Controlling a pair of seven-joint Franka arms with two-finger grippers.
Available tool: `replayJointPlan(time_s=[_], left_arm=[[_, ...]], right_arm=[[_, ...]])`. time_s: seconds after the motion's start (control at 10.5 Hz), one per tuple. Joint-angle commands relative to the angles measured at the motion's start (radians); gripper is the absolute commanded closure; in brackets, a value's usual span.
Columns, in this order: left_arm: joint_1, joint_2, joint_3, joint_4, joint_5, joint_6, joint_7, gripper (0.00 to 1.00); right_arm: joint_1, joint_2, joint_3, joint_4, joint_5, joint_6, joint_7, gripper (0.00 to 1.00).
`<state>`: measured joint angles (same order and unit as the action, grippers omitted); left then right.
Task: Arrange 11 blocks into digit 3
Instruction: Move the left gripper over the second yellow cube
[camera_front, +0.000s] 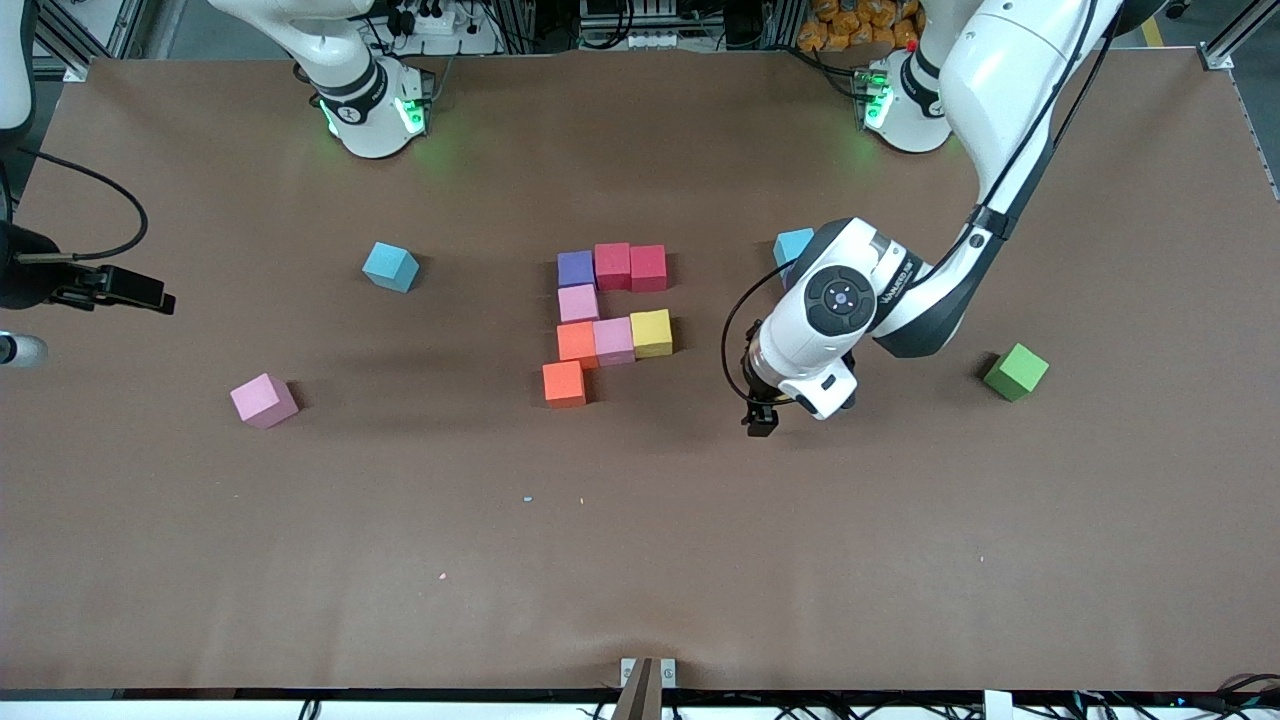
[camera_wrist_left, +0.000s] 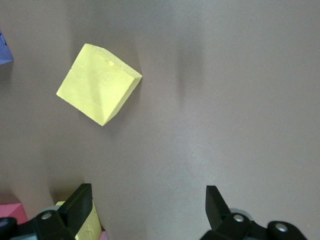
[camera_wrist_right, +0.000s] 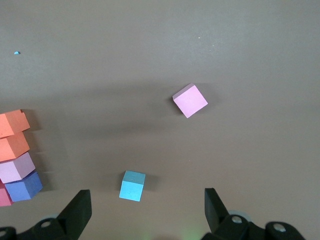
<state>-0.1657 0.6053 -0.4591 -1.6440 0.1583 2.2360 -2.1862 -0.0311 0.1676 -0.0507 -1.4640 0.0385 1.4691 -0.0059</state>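
Blocks (camera_front: 605, 322) form a partial digit at centre frame, with a loose pink cube (camera_front: 264, 400) lower left. Left gripper (camera_wrist_left: 147, 210), jaws apart and empty, hovers above a loose yellow cube (camera_wrist_left: 99, 83). Right gripper (camera_wrist_right: 147, 210), jaws also apart, waits at the frame's left edge.

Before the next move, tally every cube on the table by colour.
Red cubes: 2
Purple cubes: 2
Orange cubes: 2
Yellow cubes: 2
Pink cubes: 3
Light-blue cubes: 2
Green cube: 1
Total: 14
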Motion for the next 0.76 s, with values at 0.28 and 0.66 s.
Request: replayJointPlan(time_s=[0.28,0.66], left_arm=[[0.002,-0.015,-0.006,0.009,-0.011,-0.044,0.0,0.0],[0.011,-0.009,-0.004,0.01,-0.003,-0.044,0.0,0.0]], right_arm=[[-0.012,0.004,0.005,0.01,0.02,-0.01,-0.005,0.0],[-0.012,0.004,0.005,0.01,0.014,-0.01,-0.005,0.0]])
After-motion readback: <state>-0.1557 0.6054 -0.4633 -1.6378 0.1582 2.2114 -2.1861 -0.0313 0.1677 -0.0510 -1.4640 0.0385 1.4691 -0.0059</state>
